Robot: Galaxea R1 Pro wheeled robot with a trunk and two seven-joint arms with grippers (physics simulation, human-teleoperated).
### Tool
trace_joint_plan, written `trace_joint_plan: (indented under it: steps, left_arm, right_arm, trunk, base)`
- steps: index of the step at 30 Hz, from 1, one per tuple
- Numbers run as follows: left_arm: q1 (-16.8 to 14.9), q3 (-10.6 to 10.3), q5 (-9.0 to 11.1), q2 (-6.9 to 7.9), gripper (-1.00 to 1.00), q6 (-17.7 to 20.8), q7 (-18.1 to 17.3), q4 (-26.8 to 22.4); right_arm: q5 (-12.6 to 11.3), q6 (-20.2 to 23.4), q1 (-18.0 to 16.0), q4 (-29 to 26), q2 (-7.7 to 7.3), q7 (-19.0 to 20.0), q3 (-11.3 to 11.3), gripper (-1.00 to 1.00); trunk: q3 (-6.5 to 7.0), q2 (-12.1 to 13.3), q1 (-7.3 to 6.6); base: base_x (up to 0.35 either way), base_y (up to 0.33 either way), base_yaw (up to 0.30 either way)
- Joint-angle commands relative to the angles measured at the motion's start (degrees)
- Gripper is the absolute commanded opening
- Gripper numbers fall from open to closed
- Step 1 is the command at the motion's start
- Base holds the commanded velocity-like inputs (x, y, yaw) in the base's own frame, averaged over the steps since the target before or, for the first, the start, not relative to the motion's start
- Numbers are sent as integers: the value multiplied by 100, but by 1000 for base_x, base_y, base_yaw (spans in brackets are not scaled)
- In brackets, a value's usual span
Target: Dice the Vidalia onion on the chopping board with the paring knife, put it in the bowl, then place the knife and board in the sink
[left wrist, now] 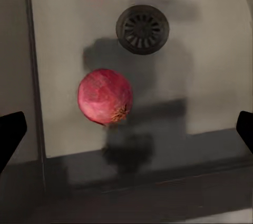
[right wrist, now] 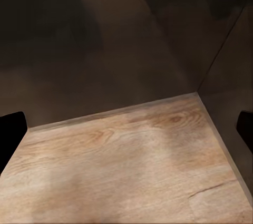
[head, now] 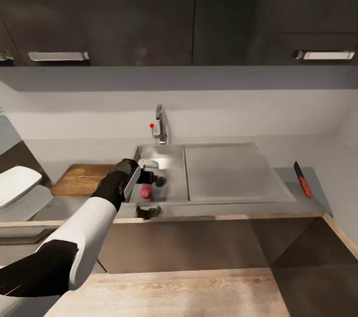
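The left claw (head: 149,171) hangs released over the sink (head: 164,158), its fingertips cut off at the wrist view's edges. The red-skinned onion (left wrist: 105,96) lies just below between them, untouched, near the drain (left wrist: 142,29). The right claw (right wrist: 126,124) is spread above the wooden floor (right wrist: 126,166).

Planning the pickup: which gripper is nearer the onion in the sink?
Left. The left gripper hovers open over the onion in the sink; the right gripper faces wooden floor, away from it.

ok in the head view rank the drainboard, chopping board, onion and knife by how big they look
1. drainboard
2. chopping board, partly hidden by the left arm
3. knife
4. onion
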Motion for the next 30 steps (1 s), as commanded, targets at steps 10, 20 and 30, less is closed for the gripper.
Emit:
trace_joint_plan:
  steps: [10,20,30]
  left_arm:
    - [-5,-15,19,1,100,9,28,132]
    - [-5,-15,11,1,100,-12,28,381]
    - [-5,-15,15,1,100,-14,28,401]
  right_arm:
    - [39,-18,-5,5,1,13,-49,100]
    - [39,-18,-5,5,-5,13,-49,100]
    - [39,-18,-5,5,-5,13,-51,100]
  trunk:
    - [-99,-11,6]
    - [-187,-11,6]
    - [-275,-11,6]
  base:
    - [267,0,0]
    - [22,0,0]
    - [26,0,0]
